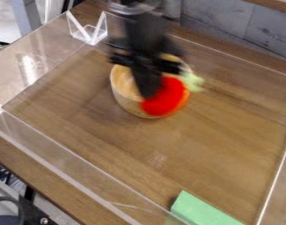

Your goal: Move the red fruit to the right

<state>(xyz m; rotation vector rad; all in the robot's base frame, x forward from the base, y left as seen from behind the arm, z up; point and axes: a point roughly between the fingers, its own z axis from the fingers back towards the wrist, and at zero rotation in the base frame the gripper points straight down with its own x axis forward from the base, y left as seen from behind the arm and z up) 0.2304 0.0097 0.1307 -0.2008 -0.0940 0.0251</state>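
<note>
The red fruit [167, 97], bright red with a green leafy bit [194, 82] at its upper right, hangs in the air in front of the wooden bowl [124, 83]. My gripper [149, 85] points down and is shut on the red fruit from above. The arm and fruit are blurred by motion, so the fingertips are hard to make out. The fruit covers the bowl's right rim in this view.
A flat green block [209, 211] lies at the front edge of the wooden table. Clear plastic walls [40, 53] fence the table on all sides. A clear plastic stand [87, 32] sits at the back left.
</note>
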